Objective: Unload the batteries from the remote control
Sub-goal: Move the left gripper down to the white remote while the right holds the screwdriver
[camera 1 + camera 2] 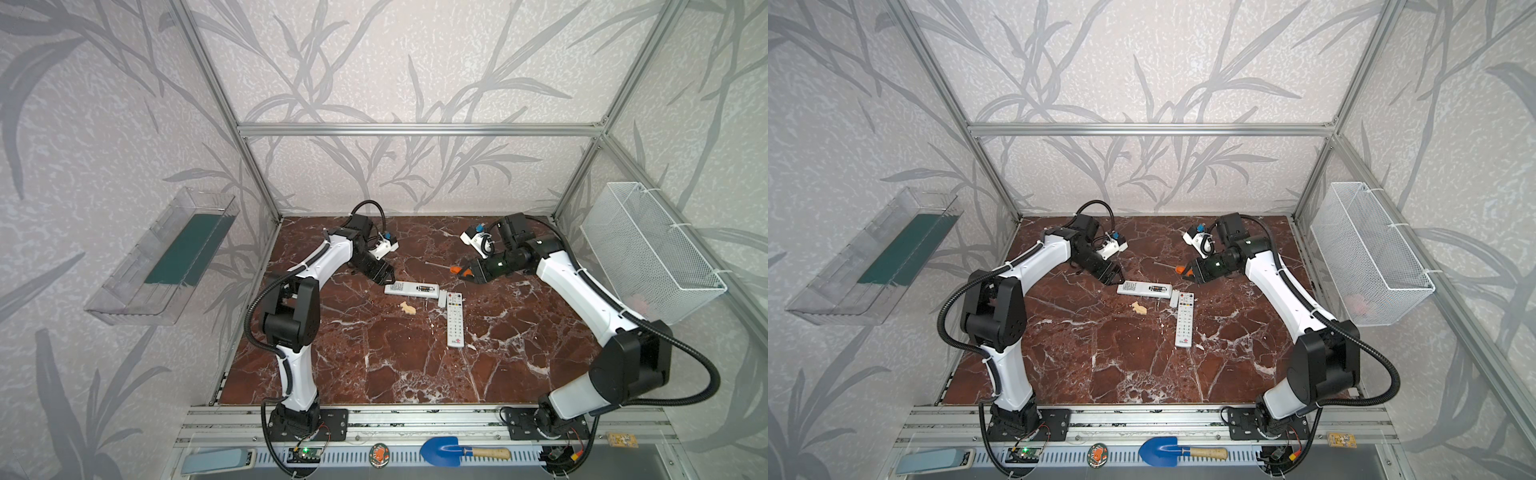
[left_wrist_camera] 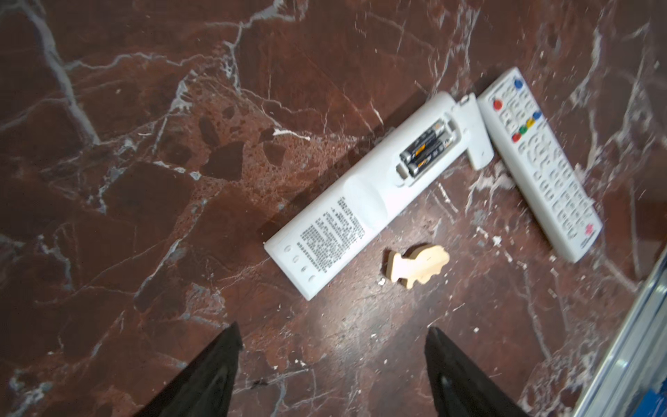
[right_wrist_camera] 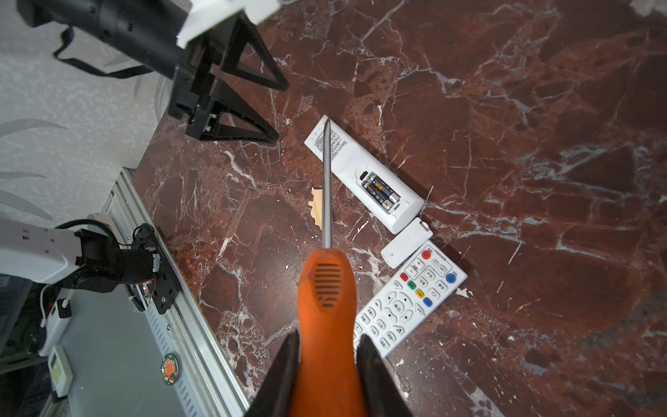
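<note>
**Screwdriver gripped, batteries in remote**

Your right hand (image 3: pixel 328 339) is clamped on the orange screwdriver (image 3: pixel 326 289), whose shaft sticks straight out ahead. Your left hand (image 2: pixel 332 328) hovers low, fingers apart and empty. Just ahead of it, the batteries (image 2: pixel 426 148) sit in the face-down remote (image 2: pixel 361 202).

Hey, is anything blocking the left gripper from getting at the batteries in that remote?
Nothing visible. The battery cover lies off beside the face-down remote, leaving the batteries exposed in the open bay, and the open left gripper hovers near the remote's label end.
</note>
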Motion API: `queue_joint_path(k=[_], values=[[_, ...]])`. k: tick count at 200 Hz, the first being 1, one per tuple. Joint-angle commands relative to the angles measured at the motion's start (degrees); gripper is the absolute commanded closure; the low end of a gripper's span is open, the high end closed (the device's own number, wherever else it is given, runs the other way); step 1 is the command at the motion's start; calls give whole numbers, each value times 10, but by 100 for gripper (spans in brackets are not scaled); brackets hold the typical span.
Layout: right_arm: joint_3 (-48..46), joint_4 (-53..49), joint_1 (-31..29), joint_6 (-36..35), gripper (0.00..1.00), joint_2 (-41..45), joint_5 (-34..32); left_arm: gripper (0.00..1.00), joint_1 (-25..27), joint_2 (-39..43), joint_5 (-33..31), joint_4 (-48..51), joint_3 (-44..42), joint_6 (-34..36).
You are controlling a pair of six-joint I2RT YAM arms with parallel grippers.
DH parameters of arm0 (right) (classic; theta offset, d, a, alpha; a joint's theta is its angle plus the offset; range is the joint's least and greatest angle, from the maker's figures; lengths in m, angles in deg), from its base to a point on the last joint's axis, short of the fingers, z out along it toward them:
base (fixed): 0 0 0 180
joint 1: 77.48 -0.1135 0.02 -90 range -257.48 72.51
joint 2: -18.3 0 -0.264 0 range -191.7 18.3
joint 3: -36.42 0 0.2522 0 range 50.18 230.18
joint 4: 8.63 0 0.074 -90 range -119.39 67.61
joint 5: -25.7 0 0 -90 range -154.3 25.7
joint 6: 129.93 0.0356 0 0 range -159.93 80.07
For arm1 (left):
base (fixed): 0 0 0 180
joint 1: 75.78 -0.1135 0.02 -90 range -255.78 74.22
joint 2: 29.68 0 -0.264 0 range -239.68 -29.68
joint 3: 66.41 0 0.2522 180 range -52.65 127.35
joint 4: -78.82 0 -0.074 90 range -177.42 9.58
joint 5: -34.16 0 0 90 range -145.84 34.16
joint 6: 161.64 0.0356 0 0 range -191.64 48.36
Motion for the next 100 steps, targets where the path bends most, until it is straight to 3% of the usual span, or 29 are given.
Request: queue_joint_path(k=[1, 35, 100], values=[[4, 38, -3, -59, 100, 22, 19, 23, 3, -31, -19, 41, 20, 151], [-3, 36, -8, -57, 100, 24, 24, 27, 12, -45, -18, 6, -7, 205], [-12, 39, -18, -50, 100, 21, 34, 23, 24, -65, -37, -63, -18, 247]])
